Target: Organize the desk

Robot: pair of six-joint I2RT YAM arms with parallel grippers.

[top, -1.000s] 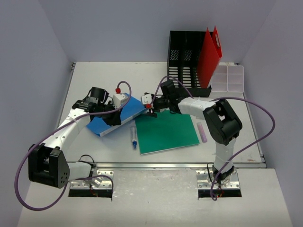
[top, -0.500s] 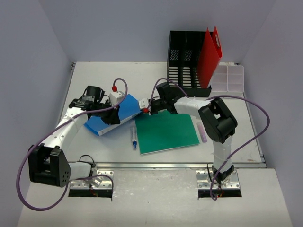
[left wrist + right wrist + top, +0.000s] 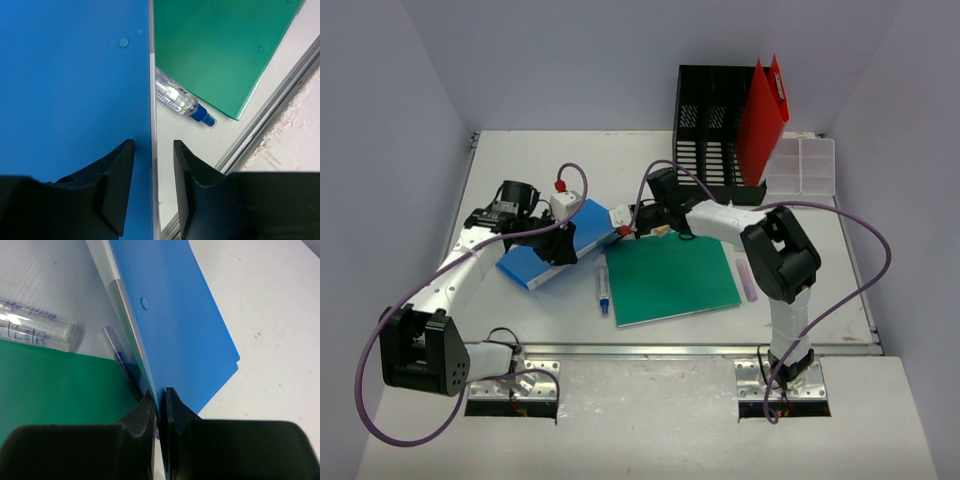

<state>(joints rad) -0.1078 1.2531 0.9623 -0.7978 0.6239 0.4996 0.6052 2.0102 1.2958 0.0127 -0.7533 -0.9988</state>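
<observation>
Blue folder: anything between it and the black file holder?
A small yellow object lies on the desk between the blue folder and the black file holder; the right arm, its end effector pinching the folder's edge, spans that gap.

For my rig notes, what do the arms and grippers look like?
Both the left arm and right arm have white links with bulky black joints. A purple cable loops along each. The left gripper and right gripper have black fingers.
</observation>
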